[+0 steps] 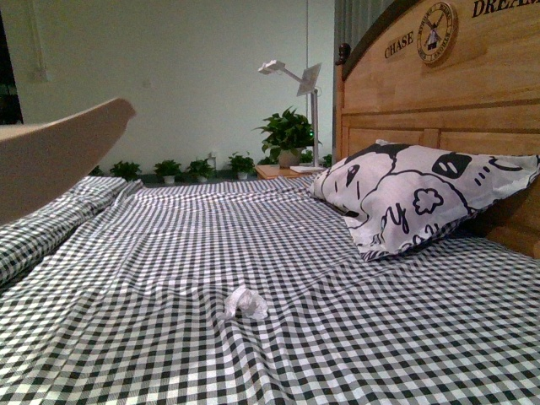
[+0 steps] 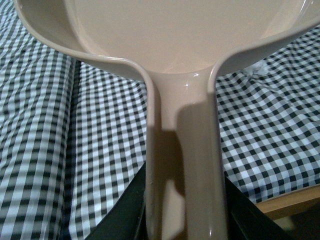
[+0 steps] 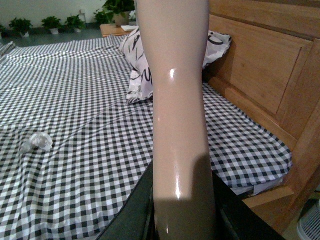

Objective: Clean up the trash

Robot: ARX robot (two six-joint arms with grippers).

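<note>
- The bed [image 1: 211, 245] is filling the front view, its black-and-white checked sheet lying mostly flat, with a bunched fold running along its left edge
- The wooden headboard [image 1: 472, 93] is rising on the right, carrying printed letters and a round emblem
- The cartoon-print pillow [image 1: 413, 198] is leaning against the headboard at the bed's right side
- The beige dustpan [image 1: 59, 156] is hanging above the bed's left edge; in the left wrist view its pan is spreading across the top, and the left claw [image 2: 182, 220] is clenching the narrow stem between its dark jaws
- A smooth beige pole [image 3: 177, 100] is standing upright in the right wrist view, its top running out of frame; the right claw [image 3: 182, 220] is gripping its lower part, the dark jaws pressing both sides
- Potted plants [image 1: 287, 135] are lining the floor by the far wall, the biggest sitting on a nightstand [image 1: 274, 171] beside the headboard
- The trash [image 1: 245, 302], a small crumpled white wad, is lying on the sheet near the bed's middle front, well apart from the pillow and clear of both claws
</note>
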